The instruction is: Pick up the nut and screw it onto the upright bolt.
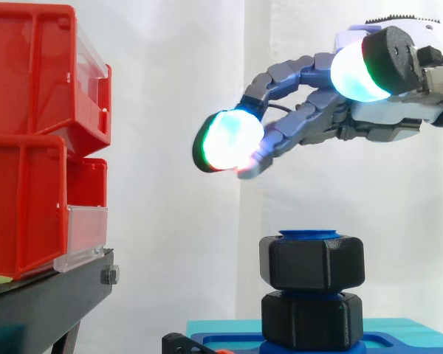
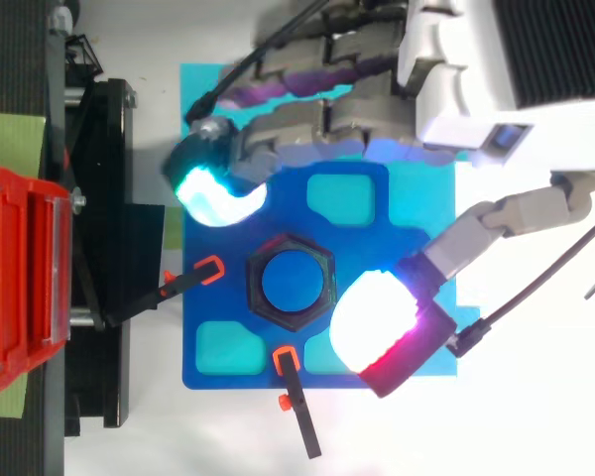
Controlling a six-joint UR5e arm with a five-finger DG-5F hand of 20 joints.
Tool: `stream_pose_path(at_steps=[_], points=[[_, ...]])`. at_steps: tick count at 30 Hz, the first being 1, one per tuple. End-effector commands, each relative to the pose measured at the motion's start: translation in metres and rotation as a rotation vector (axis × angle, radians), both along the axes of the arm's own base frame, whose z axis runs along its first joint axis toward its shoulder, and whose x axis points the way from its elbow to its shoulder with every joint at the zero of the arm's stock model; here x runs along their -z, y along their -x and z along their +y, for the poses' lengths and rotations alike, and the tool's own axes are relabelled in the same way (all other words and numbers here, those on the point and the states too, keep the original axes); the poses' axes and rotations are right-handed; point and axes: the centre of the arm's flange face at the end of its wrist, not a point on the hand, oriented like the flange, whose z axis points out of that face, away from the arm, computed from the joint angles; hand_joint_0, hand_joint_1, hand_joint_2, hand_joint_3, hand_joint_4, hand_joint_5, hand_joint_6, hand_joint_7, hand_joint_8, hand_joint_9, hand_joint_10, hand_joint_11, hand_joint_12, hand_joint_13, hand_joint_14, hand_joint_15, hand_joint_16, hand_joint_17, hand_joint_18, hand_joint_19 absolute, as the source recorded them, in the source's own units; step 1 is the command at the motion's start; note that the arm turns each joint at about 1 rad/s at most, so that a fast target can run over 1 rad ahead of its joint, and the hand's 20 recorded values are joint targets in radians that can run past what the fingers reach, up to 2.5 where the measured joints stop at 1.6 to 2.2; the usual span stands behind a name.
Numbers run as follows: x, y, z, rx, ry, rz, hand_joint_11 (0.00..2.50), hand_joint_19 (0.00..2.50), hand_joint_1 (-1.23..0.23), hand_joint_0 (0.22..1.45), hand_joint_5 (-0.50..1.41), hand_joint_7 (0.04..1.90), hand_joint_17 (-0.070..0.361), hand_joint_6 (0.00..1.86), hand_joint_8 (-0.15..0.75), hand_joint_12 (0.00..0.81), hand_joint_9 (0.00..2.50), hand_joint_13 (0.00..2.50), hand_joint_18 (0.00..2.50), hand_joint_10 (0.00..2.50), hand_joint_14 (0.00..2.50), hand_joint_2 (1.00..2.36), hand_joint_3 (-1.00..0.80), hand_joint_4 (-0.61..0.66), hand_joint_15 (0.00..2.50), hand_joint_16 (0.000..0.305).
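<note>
Observed: the black hexagonal nut point(image 1: 311, 262) sits on the top of the upright blue bolt point(image 1: 310, 235), whose blue end shows just above the nut's upper face. A second black hex body point(image 1: 310, 318) stands directly beneath it, and the whole stack rises from the blue plate point(image 2: 218, 367). The bolt's long axis runs twelve to six in the side view. In the top view it is seen end-on as a blue disc inside the nut's hexagon. The hand point(image 1: 317, 110) hovers above the stack and well clear of it, with fingers spread wide and nothing held. Governing relation: in the top view the nut lies between the two glowing pads. The finger pad point(image 2: 213, 193) stands at about ten o'clock from the nut and the thumb pad point(image 2: 377, 322) at about four o'clock, neither touching it. In the side view the nut lies at about five o'clock from the leading finger pad, lower and nearer the wrist. Assessment: the nut appears started on the thread, but how far it is run down cannot be told. The next move likely calls for a straight descent along the bolt's axis, then closing on opposite flats. Red bins point(image 1: 29, 147) stand well apart at nine o'clock.
</note>
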Motion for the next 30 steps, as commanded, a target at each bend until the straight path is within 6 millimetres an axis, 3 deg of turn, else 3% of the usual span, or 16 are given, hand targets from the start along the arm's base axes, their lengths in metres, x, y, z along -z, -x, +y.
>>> stream_pose_path(at_steps=[1, 3, 8, 19, 30], points=[[0.013, -0.005, 0.005, -0.004, -0.002, 0.012, 0.0, 0.0, -0.31, 0.44, -0.2, 0.58, 0.115, 0.5, 0.187, 0.344, 0.39, 0.1, 0.0, 0.0, 0.0, 1.0, -0.5, 0.04, 0.0, 0.051], [0.028, -0.01, 0.008, -0.011, -0.008, 0.023, 0.0, 0.0, -0.31, 0.43, -0.2, 0.57, 0.115, 0.5, 0.18, 0.341, 0.36, 0.06, 0.0, 0.0, 0.0, 1.0, -0.5, 0.04, 0.0, 0.051], [0.031, -0.012, 0.012, -0.016, -0.015, 0.019, 0.0, 0.0, -0.28, 0.43, -0.21, 0.56, 0.115, 0.5, 0.169, 0.338, 0.22, 0.0, 0.0, 0.0, 0.0, 1.0, -0.5, 0.03, 0.0, 0.051], [0.048, -0.007, 0.014, -0.02, -0.015, 0.039, 0.0, 0.0, -0.27, 0.43, -0.22, 0.56, 0.118, 0.5, 0.152, 0.337, 0.18, 0.0, 0.0, 0.0, 0.0, 1.0, -0.5, 0.02, 0.0, 0.052], [0.049, -0.006, 0.014, -0.02, -0.014, 0.042, 0.0, 0.0, -0.28, 0.43, -0.2, 0.63, 0.119, 0.5, 0.162, 0.341, 0.23, 0.0, 0.0, 0.0, 0.0, 1.0, -0.5, 0.06, 0.0, 0.053]])
